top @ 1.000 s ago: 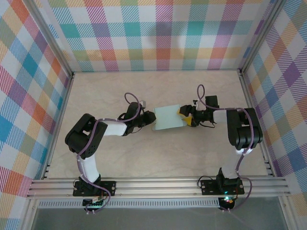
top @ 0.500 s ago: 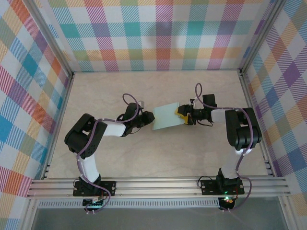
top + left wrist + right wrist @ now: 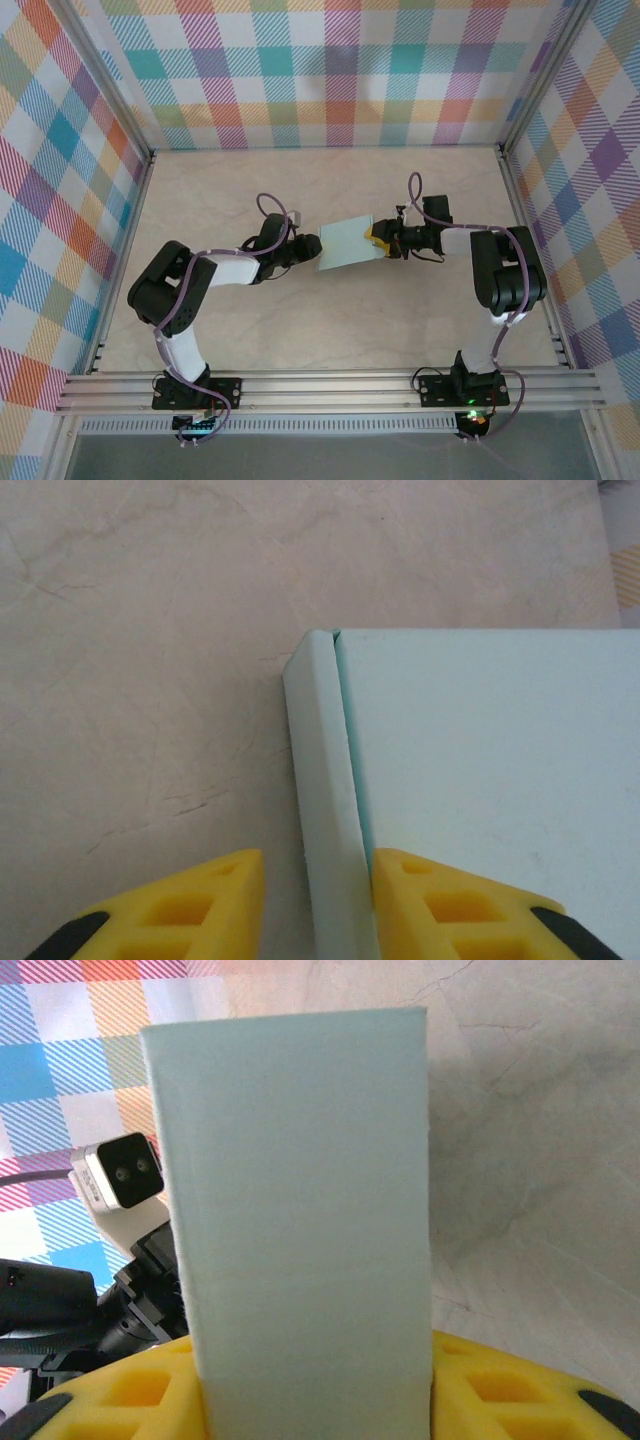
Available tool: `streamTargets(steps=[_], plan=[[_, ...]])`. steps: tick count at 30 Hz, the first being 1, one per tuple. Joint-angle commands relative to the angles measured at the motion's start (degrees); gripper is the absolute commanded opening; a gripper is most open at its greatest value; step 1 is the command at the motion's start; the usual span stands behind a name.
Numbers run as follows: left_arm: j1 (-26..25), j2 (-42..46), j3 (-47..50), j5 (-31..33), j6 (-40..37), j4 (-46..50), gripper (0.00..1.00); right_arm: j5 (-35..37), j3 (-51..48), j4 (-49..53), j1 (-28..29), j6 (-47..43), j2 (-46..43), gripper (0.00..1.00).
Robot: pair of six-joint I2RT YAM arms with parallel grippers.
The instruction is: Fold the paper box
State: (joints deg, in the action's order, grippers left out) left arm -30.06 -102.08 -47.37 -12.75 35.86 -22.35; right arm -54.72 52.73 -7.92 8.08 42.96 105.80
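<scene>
Seemingly nearly folded: pale mint-teal card paper box (image 3: 348, 245) clamped in right gripper (image 3: 315, 1360), one edge straddled by parted left gripper (image 3: 315, 865), final tucks pending.

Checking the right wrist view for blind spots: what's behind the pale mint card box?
Left of the pale mint card box, the other arm's white wrist camera and plaid wall show; the box covers whatever lies behind.
</scene>
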Motion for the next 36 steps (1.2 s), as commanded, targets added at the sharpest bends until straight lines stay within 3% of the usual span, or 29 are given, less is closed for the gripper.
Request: streamTargets(steps=[1,6,7,9,11,14,18,23,29,36], plan=[[0.27,4.53,1.24,2.53,-6.27,2.58,0.37,-1.63,0.36,-1.79,-0.07,1.31,-3.15,0.41],[-0.15,12.15,4.03,7.32,-15.16,1.39,0.52,-1.98,0.01,-1.7,-0.73,2.16,-4.87,0.4],[-0.38,13.91,4.77,8.24,-18.16,0.74,0.6,-2.12,-0.15,-1.73,-0.99,2.42,-5.27,0.4],[-1.27,17.05,5.96,10.42,-24.67,0.38,0.63,-2.23,-0.38,-1.74,-1.6,2.91,-6.18,0.4],[-2.87,19.76,6.22,12.76,-33.16,1.3,0.76,-2.29,-0.74,-1.99,-2.16,3.55,-7.15,0.4],[-8.7,23.07,8.12,18.81,-49.48,-0.72,0.79,-2.76,-0.96,-2.0,-2.98,4.29,-8.4,0.4],[-15.18,23.89,9.96,26.14,-64.34,-5.96,0.79,-4.01,-0.96,-2.48,-3.77,5.41,-9.35,0.4],[-22.14,17.5,10.8,38.59,-80.76,-16.32,0.82,-4.86,-1.85,-5.24,-4.41,7.92,-9.99,0.4],[-28.31,1.55,9.02,52.21,-104.41,-42.49,0.86,-5.76,-2.82,-6.4,-4.53,9.02,-11.18,0.4],[-28.47,-8.65,3.93,56.75,-112.91,-56.12,0.86,-6.03,-4.19,-6.27,-4.65,9.04,-12.89,0.4]])
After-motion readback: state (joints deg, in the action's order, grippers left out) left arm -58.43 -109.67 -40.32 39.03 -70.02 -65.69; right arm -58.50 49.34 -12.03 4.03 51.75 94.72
